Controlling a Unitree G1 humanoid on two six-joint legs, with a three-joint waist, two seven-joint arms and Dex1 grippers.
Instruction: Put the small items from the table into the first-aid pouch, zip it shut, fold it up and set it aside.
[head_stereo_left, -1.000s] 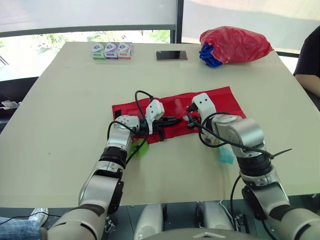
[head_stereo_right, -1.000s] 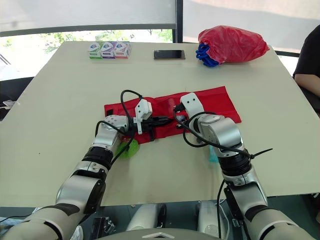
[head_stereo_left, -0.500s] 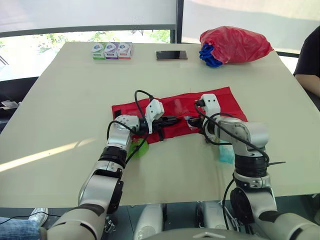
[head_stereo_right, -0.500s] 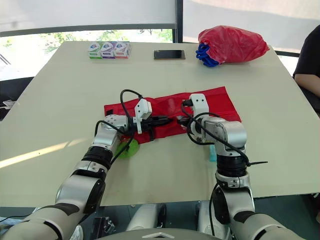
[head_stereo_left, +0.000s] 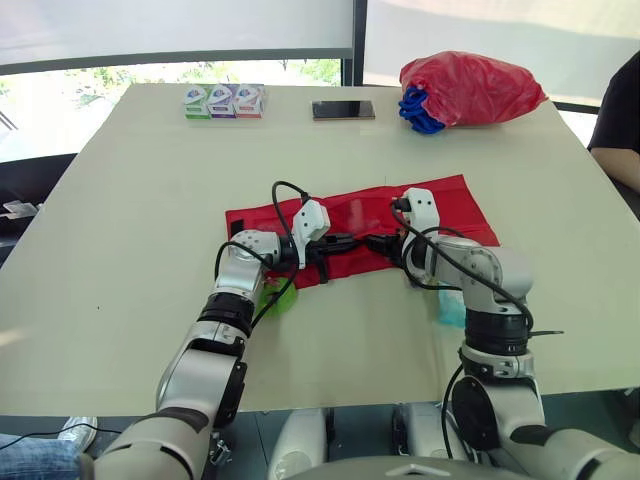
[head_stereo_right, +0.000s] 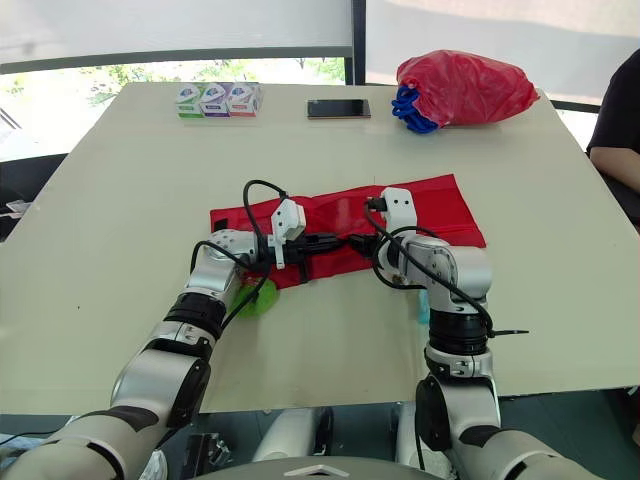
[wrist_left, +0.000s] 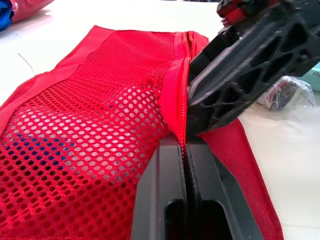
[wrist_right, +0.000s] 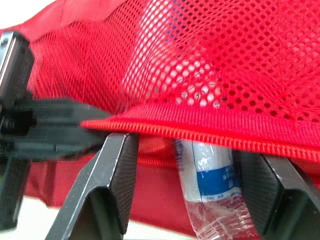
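Observation:
The red mesh first-aid pouch (head_stereo_left: 450, 205) lies flat in the middle of the table. My left gripper (head_stereo_left: 345, 242) is shut on the pouch's zipper edge (wrist_left: 177, 107). My right gripper (head_stereo_left: 378, 242) faces it tip to tip and stands open at the pouch mouth. Its fingers (wrist_right: 117, 165) straddle a clear-wrapped white roll with a blue label (wrist_right: 212, 185) that sticks out under the zipper edge. A green item (head_stereo_left: 272, 298) lies under my left forearm. A teal packet (head_stereo_left: 450, 310) lies beside my right forearm.
At the far edge of the table sit a red plastic bag with something blue (head_stereo_left: 470, 88), a phone (head_stereo_left: 343, 110) and a row of small tissue packs (head_stereo_left: 224, 101). A person in black (head_stereo_left: 620, 110) sits at the right edge.
My right gripper has gone from shut to open, and its forearm has swung in closer to the body. The left gripper keeps its hold on the pouch edge.

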